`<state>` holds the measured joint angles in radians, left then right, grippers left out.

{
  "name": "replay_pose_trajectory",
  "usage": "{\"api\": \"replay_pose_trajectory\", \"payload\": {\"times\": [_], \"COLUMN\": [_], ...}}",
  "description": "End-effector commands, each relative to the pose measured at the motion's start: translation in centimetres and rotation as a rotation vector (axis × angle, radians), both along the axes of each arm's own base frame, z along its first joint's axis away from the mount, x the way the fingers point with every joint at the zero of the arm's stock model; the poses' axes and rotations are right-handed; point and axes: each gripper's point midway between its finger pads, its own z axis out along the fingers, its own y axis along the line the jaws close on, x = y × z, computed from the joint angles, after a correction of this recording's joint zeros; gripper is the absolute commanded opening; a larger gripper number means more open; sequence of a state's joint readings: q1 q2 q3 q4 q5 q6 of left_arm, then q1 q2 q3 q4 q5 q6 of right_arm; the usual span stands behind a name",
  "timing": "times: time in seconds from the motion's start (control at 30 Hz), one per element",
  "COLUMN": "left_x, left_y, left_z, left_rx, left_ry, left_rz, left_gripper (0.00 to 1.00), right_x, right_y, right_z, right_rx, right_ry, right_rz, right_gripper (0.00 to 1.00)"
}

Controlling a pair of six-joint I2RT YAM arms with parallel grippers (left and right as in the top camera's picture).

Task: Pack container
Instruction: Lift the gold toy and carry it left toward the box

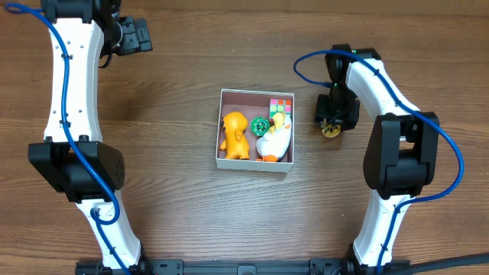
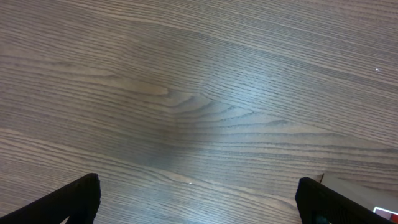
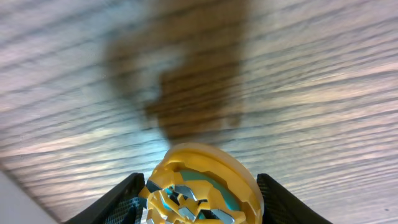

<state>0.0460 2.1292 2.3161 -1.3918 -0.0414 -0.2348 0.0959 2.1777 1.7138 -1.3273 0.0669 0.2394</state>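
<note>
My right fingers (image 3: 118, 202) clamp one yellow disc (image 3: 202, 180) near the container (image 1: 241, 99) holding four toys (image 1: 234, 134); my left fingers (image 2: 68, 202) stand apart.

No readable text, labels or numbers anywhere.

yellow disc toy (image 3: 202, 186) runs off the right wrist view's bottom edge; table (image 3: 311, 93) there is blurred.

White arms (image 1: 72, 76), black joints (image 1: 399, 156) — blue cables (image 1: 457, 164) looped alongside.
</note>
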Motion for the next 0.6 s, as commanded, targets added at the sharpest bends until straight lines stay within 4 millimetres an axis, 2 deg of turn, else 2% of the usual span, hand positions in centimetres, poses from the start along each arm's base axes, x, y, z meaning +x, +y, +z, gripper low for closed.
{"api": "replay_pose_trajectory", "payload": {"times": [0.0, 0.2, 0.37, 0.47, 0.57], "left_x": [0.2, 0.2, 0.2, 0.2, 0.2], "left_y": [-0.1, -0.1, -0.1, -0.1, -0.1], "left_z": [1.0, 1.0, 1.0, 1.0, 1.0], "left_rx": [-0.01, -0.01, -0.01, -0.01, -0.01], "left_ry": [-0.032, -0.032, -0.032, -0.032, -0.032], "left_rz": [0.012, 0.012, 0.012, 0.012, 0.012], "left_gripper": [1.0, 1.0, 1.0, 1.0, 1.0], "right_x": [2.2, 3.4, 3.8, 3.4, 2.7], "right_y": [0.0, 1.5, 3.6, 5.0, 6.8], "right_z": [3.2, 7.3, 11.2, 12.4, 12.7], "right_rx": [0.0, 0.077, 0.158, 0.18, 0.211], "right_ry": [-0.087, -0.133, -0.175, -0.175, -0.156], "right_rz": [-0.004, -0.009, 0.019, 0.044, 0.073], "right_gripper": [0.56, 0.56, 0.56, 0.56, 0.56]}}
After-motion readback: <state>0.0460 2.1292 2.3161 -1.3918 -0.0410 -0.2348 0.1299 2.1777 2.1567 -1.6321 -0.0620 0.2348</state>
